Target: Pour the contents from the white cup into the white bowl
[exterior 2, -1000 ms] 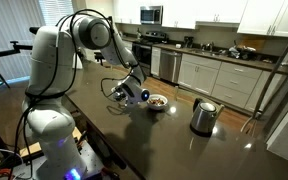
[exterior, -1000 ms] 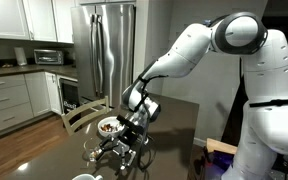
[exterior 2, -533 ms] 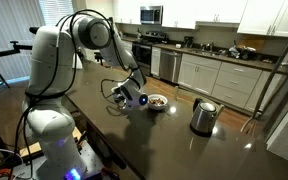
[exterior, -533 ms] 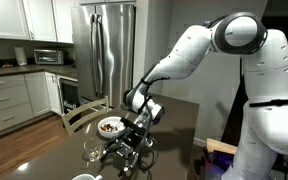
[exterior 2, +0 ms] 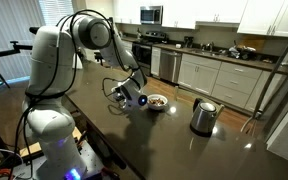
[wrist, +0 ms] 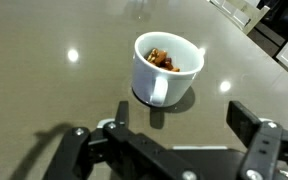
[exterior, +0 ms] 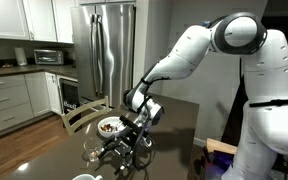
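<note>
Scarcely anything has moved since a second ago: arm, gripper and tableware keep the same places. Wrist view, left to right: gripper (wrist: 180, 118) open, its fingers wide apart along the lower edge and holding nothing; white cup (wrist: 167, 68) upright on the grey surface (wrist: 34, 90), just ahead of the fingers and clear of them, with brown pieces inside and its handle turned toward the camera. In an exterior view, left to right: clear stemmed glass (exterior: 91, 150) upright; white bowl (exterior: 109, 126) with a dark reddish inside, near the gripper; white arm (exterior: 184, 50) reaching down from the right. In an exterior view, left to right: arm, white bowl just beside the wrist, steel kettle (exterior 2: 203, 116) well apart from both. In both exterior views the cup cannot be made out by the gripper.
</note>
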